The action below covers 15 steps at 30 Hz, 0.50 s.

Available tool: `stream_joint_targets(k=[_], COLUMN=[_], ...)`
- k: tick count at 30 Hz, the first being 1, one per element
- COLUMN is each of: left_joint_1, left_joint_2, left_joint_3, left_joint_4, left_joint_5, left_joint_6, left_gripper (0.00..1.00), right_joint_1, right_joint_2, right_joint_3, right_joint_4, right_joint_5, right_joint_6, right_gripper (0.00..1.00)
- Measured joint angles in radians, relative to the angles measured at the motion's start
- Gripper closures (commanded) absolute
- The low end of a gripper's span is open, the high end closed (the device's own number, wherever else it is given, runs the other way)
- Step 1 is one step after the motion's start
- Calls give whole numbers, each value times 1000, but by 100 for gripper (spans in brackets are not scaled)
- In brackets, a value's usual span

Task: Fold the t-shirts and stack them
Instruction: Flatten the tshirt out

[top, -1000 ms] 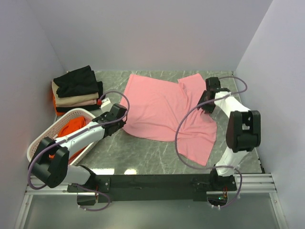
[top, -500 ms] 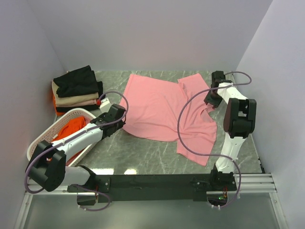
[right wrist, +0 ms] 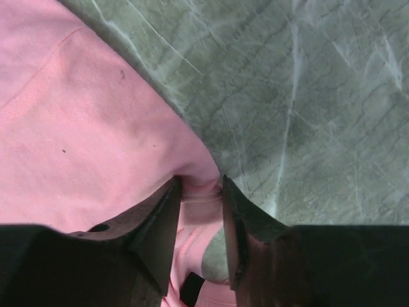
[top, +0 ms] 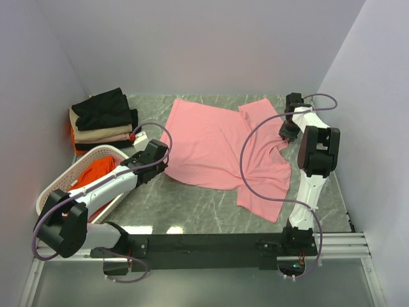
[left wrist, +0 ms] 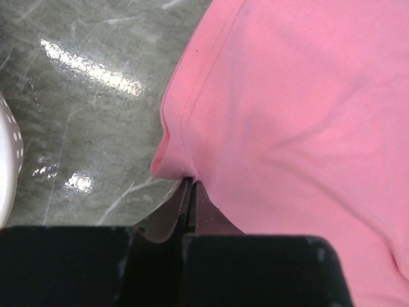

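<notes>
A light pink t-shirt (top: 211, 144) lies spread across the middle of the marble table. My left gripper (top: 167, 155) sits at its near-left hem corner. In the left wrist view that gripper (left wrist: 192, 183) is shut on the pink t-shirt's hem (left wrist: 185, 128). My right gripper (top: 287, 133) is low at the shirt's far right edge by the sleeve. Its jaws (right wrist: 201, 188) stand open astride a raised fold of the pink t-shirt (right wrist: 89, 128), which reaches both fingertips. Folded black, beige and orange-red t-shirts (top: 102, 121) are stacked at the far left.
A white perforated basket (top: 54, 185) at the near left holds an orange-red t-shirt (top: 99, 173); its rim (left wrist: 7, 160) shows at the edge of the left wrist view. Grey walls close in left, right and behind. Bare marble (right wrist: 307, 96) lies right of the shirt.
The right gripper moved back and right to the shirt's far right edge, and its jaws narrowed around the fold. The shirt's right side shifted slightly. The left arm stayed put.
</notes>
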<state>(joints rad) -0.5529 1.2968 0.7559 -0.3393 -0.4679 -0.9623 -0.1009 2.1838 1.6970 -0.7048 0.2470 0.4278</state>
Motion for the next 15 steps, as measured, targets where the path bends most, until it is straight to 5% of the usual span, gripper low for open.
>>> stream_joint_targets(k=[4, 15], left_joint_1=[0, 0], left_joint_2=[0, -16], left_joint_3=[0, -50], left_joint_4=[-2, 7], left_joint_5=[0, 50], left_joint_6=[0, -1], left_gripper=[99, 99], right_joint_1=[0, -1], right_joint_2=[4, 156], right_joint_3=[7, 294], right_joint_4=[-7, -81], right_joint_5=[0, 55], right_joint_6=[-11, -44], right_gripper=[100, 100])
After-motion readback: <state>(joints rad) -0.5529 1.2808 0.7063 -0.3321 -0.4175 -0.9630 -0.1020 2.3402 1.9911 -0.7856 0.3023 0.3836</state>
